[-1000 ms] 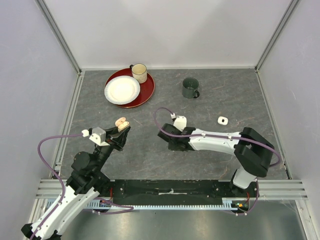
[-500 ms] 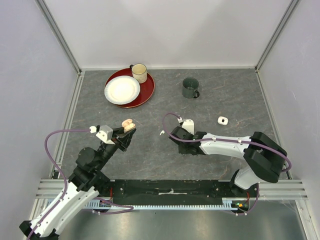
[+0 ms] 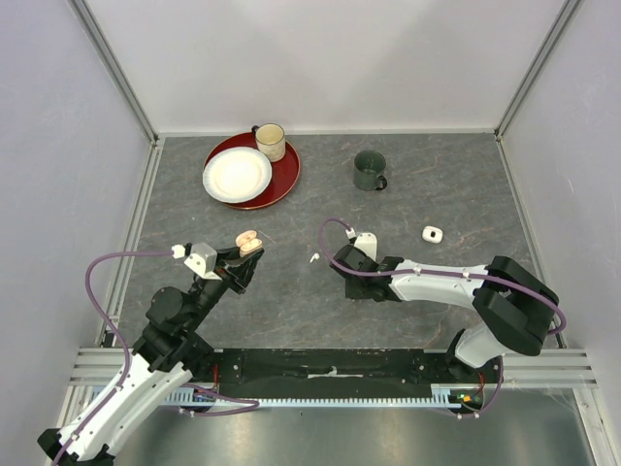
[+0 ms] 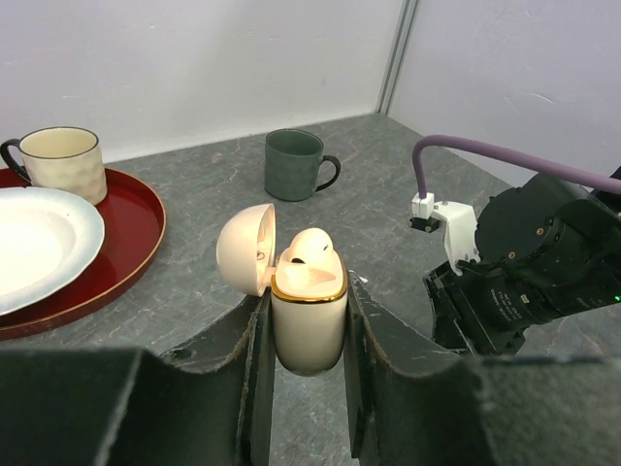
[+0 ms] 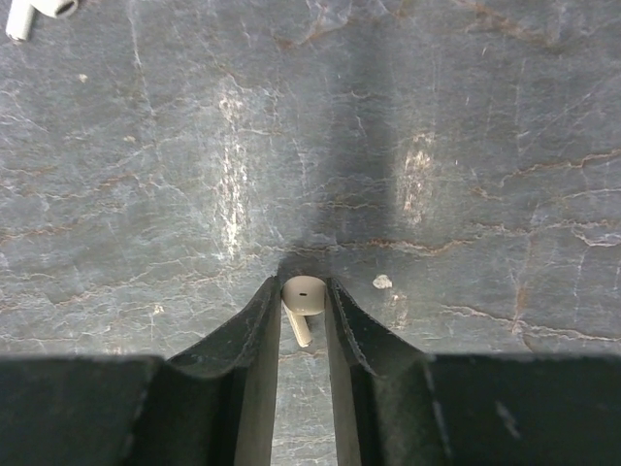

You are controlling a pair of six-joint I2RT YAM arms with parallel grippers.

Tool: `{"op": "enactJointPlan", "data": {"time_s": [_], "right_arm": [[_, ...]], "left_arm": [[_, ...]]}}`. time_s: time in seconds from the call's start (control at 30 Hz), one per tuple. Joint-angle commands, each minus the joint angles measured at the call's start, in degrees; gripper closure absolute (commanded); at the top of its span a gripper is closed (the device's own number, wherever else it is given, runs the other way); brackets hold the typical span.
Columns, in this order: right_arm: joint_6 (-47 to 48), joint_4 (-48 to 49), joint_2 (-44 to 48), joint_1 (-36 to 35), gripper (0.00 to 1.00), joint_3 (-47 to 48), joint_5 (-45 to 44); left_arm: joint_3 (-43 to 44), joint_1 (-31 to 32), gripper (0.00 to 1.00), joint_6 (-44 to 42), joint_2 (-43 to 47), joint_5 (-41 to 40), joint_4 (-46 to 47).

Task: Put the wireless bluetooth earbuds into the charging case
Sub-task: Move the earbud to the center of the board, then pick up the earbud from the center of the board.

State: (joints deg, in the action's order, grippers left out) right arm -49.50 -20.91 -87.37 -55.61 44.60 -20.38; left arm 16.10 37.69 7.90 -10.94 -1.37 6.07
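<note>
My left gripper [image 3: 245,254] is shut on the pale peach charging case [image 4: 309,325] and holds it upright above the table. Its lid [image 4: 245,249] is open to the left, and one peach earbud [image 4: 310,248] sits in it. The case also shows in the top view [image 3: 249,240]. My right gripper [image 3: 341,263] is low over the table, shut on a pale peach earbud [image 5: 304,296] whose stem points back between the fingers. A white earbud [image 3: 314,258] lies on the table between the grippers; it also shows in the right wrist view [image 5: 29,12].
A small white case [image 3: 432,234] lies behind the right arm. A dark green mug [image 3: 370,170] stands at the back centre. A red tray [image 3: 284,182] at the back left holds a white plate [image 3: 237,175] and a cream mug [image 3: 270,142].
My right gripper has moved right, uncovering the white earbud on the table. My left gripper has shifted a little right with the case. Both have hardly moved in the last half second.
</note>
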Motion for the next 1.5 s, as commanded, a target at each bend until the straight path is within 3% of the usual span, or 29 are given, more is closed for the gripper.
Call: {"op": "enactJointPlan", "data": {"time_s": [0.0, 0.73, 1.47], "right_arm": [[-1.2, -0.5, -1.0, 0.2, 0.68, -1.1, 1.1], [-8.9, -3.3, -2.1, 2.9, 0.64, -2.3, 2.7], [-10.4, -6.7, -0.5, 2.6, 0.63, -2.1, 3.2]], "left_arm": [[1.4, -0.2, 0.98, 1.7, 1.0, -0.1, 1.8], [1.6, -0.3, 0.98, 2.5, 0.9, -0.9, 1.6], [0.8, -0.2, 0.98, 2.9, 0.8, -1.3, 1.7]]}}
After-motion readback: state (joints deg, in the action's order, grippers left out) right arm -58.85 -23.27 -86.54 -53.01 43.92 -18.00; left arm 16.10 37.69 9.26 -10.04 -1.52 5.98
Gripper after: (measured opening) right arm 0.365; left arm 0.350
